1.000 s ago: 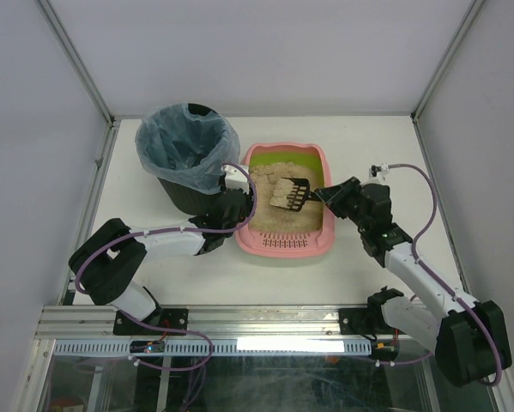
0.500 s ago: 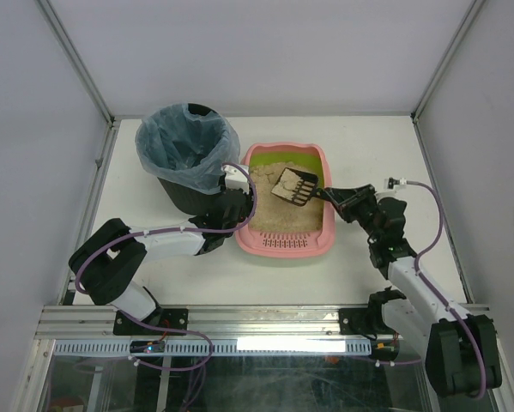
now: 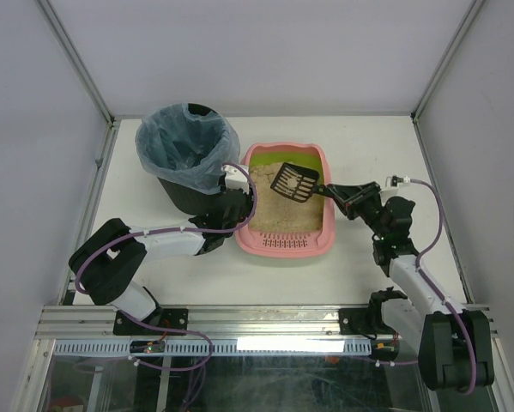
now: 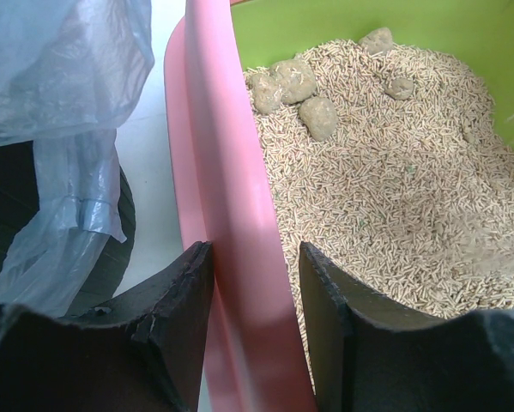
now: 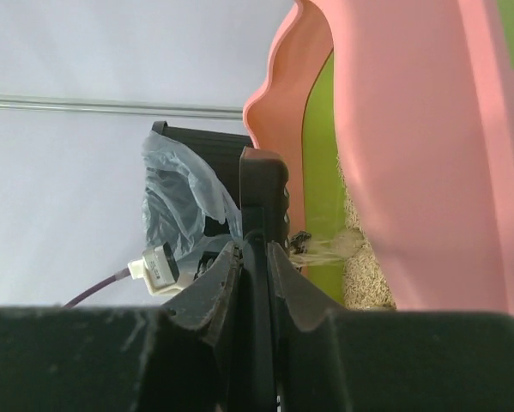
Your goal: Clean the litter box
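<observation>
The pink litter box (image 3: 284, 244) with a lime-green inner rim holds tan litter. My left gripper (image 3: 236, 206) is part open around its left wall (image 4: 239, 257), one finger outside and one inside. Several clumps (image 4: 295, 86) lie in the litter near the far end. My right gripper (image 3: 342, 196) is shut on the handle of the black slotted scoop (image 3: 294, 182) and holds it tilted above the litter, with a small clump on it. In the right wrist view the scoop (image 5: 261, 197) stands edge-on between my fingers, litter falling from it.
The black round bin lined with a blue plastic bag (image 3: 188, 150) stands just left of the litter box, touching my left arm. It also shows in the left wrist view (image 4: 59, 94) and the right wrist view (image 5: 184, 202). White walls enclose the table.
My right gripper has lifted the scoop out of the litter and tilted it up, moving slightly back and right. The left gripper has not moved.
</observation>
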Robot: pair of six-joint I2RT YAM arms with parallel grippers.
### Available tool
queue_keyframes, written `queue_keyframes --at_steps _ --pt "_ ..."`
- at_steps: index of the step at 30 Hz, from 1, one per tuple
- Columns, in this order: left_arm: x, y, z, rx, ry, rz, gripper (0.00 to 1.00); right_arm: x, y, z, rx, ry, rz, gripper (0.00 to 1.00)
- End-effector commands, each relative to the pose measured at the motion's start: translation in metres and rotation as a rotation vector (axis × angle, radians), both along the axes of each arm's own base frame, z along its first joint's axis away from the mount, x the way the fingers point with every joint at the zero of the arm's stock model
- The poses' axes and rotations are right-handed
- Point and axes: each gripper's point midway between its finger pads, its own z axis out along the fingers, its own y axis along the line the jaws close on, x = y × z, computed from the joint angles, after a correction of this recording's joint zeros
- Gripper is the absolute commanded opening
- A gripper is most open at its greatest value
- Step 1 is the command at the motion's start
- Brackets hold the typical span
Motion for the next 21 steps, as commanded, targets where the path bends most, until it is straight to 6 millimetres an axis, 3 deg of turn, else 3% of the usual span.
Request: queue_keyframes --at_steps 1,4,7,8,9,11,14,15,17,18,21 --pt "-0.012 -0.042 0.020 -0.108 -0.012 -0.143 0.43 0.004 -0.018 0.023 0.028 -0.059 -0.085 0.00" --pt "-0.012 -0.040 0.021 -0.109 -0.016 -0.135 0.43 -0.002 0.013 0.037 -0.021 -0.122 0.125 0.00" --pt "-0.012 -0.043 0.020 -0.112 -0.011 -0.146 0.43 0.005 -0.019 0.016 0.042 -0.024 -0.068 0.00" --pt "-0.012 -0.042 0.021 -0.111 -0.011 -0.145 0.43 0.003 -0.015 0.019 0.013 -0.050 -0.047 0.00" --pt "-0.012 -0.041 0.021 -0.110 -0.014 -0.139 0.43 0.002 0.001 0.034 -0.020 -0.096 0.042 0.00" --pt "-0.012 -0.040 0.022 -0.111 -0.016 -0.133 0.43 -0.001 0.021 0.036 -0.023 -0.104 0.172 0.00" --pt "-0.012 -0.042 0.021 -0.110 -0.012 -0.145 0.43 0.006 -0.020 0.008 0.045 0.021 -0.072 0.00" --pt "-0.012 -0.042 0.020 -0.107 -0.012 -0.142 0.43 0.007 -0.017 0.011 0.019 0.004 -0.063 0.00" --pt "-0.012 -0.040 0.021 -0.108 -0.014 -0.134 0.43 -0.001 0.021 0.023 -0.050 -0.053 0.147 0.00" --pt "-0.012 -0.041 0.021 -0.110 -0.015 -0.136 0.43 -0.001 0.027 0.026 -0.054 -0.065 0.187 0.00" --pt "-0.012 -0.044 0.019 -0.110 -0.008 -0.148 0.43 0.005 -0.017 0.003 0.031 0.028 -0.049 0.00"
